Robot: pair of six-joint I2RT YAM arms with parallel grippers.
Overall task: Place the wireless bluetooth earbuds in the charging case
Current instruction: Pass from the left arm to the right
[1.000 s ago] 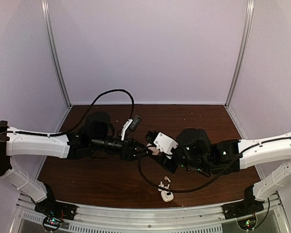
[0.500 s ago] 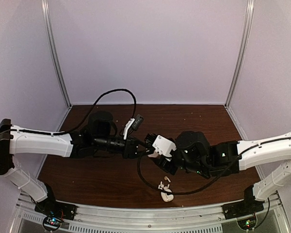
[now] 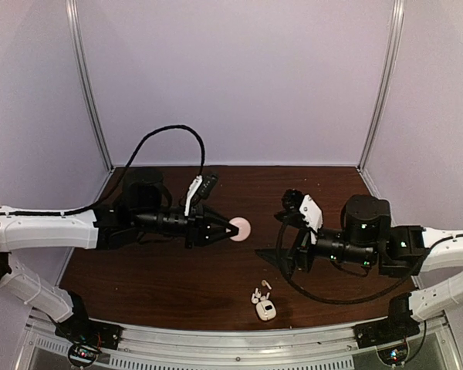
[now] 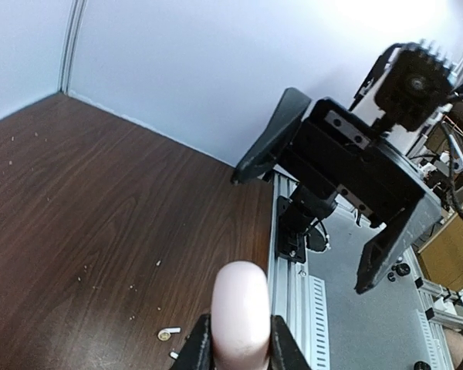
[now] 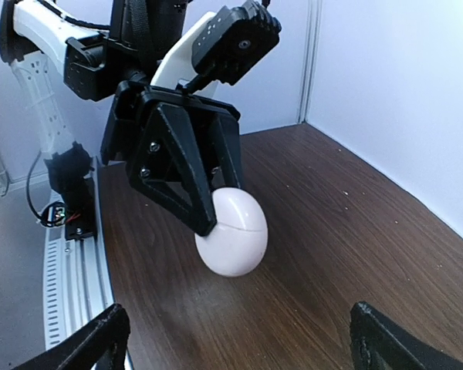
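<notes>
The white charging case (image 3: pixel 265 311) lies near the table's front edge. Two tiny white earbuds (image 3: pixel 259 294) lie loose just behind it; one earbud (image 4: pixel 168 333) also shows in the left wrist view. My left gripper (image 3: pixel 228 230) hangs above the table's middle, shut on a pale pink round ball (image 3: pixel 239 230) with a seam across it (image 5: pixel 233 231). The ball (image 4: pixel 241 316) is pinched between both fingers. My right gripper (image 3: pixel 282 229) faces it from the right, wide open with nothing between its fingers (image 5: pixel 239 339).
A black cable (image 3: pixel 170 146) loops over the left arm, and another sags under the right arm. The aluminium front rail (image 3: pixel 239 339) runs just in front of the case. Pale walls close the back and both sides.
The two grippers were together at the middle. The right one has opened wide and drawn back to the right; the left one has closed on the pink ball and risen.
</notes>
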